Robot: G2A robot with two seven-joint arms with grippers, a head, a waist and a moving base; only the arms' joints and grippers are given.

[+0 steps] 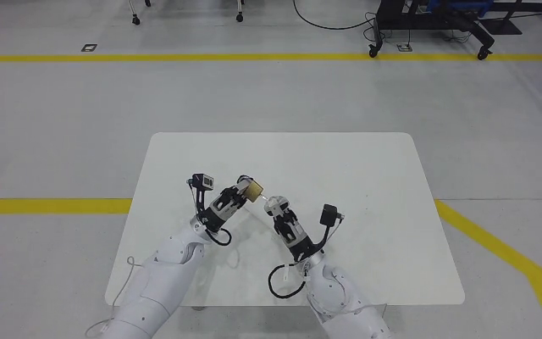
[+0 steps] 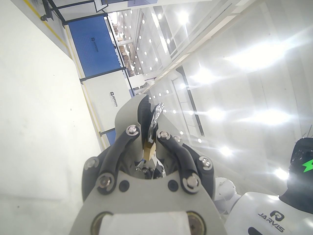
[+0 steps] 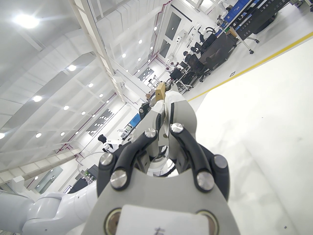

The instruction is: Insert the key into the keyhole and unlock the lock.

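My left fingers (image 2: pixel 127 118) are smooth pale-grey plastic with matt black links (image 2: pixel 117 147) and polished metal pins (image 2: pixel 132 130). The lock (image 1: pixel 254 191) is dull brass-coloured metal, its silvery piece (image 2: pixel 156 114) mirror-glossy. Under me the table (image 1: pixel 356 169) is smooth, matt white.

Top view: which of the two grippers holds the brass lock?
The left gripper, at picture left: the lock sits in its grip. The right gripper only points toward it.
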